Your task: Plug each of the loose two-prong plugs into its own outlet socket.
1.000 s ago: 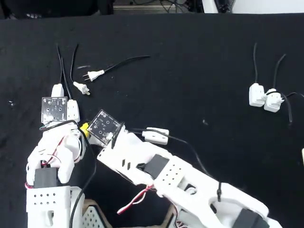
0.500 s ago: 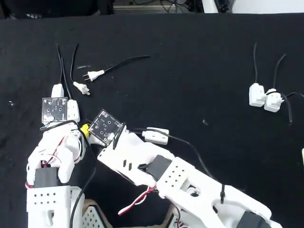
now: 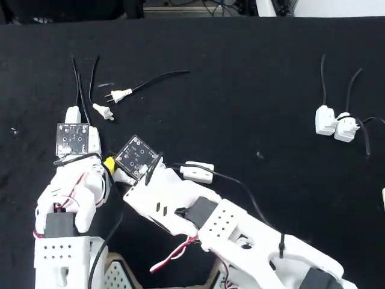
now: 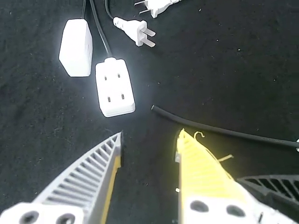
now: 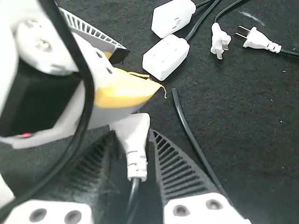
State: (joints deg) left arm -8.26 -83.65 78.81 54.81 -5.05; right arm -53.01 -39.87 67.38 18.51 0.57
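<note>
My right gripper (image 5: 132, 136) is shut on a white two-prong plug (image 5: 134, 149), whose cord runs back between the fingers. The plug's front end lies under the yellow finger (image 5: 127, 92) of my left gripper (image 4: 150, 135), which is open and holds nothing. Just beyond the left gripper lie two white outlet sockets (image 4: 115, 88) (image 4: 75, 48) side by side. Past them are two loose plugs (image 4: 136, 32) (image 4: 158, 4). From above, both arms meet at the table's left (image 3: 123, 174), with the loose plugs (image 3: 120, 94) (image 3: 102, 111) behind them.
A third socket (image 3: 198, 171) with a black cord (image 3: 240, 188) lies beside the right arm. Two more white socket pieces (image 3: 325, 120) (image 3: 346, 128) with cords sit far right. The black table's (image 3: 240, 90) middle and back are open.
My left wrist has shifted a little to the right in the high view. The right arm has edged slightly, still holding the plug.
</note>
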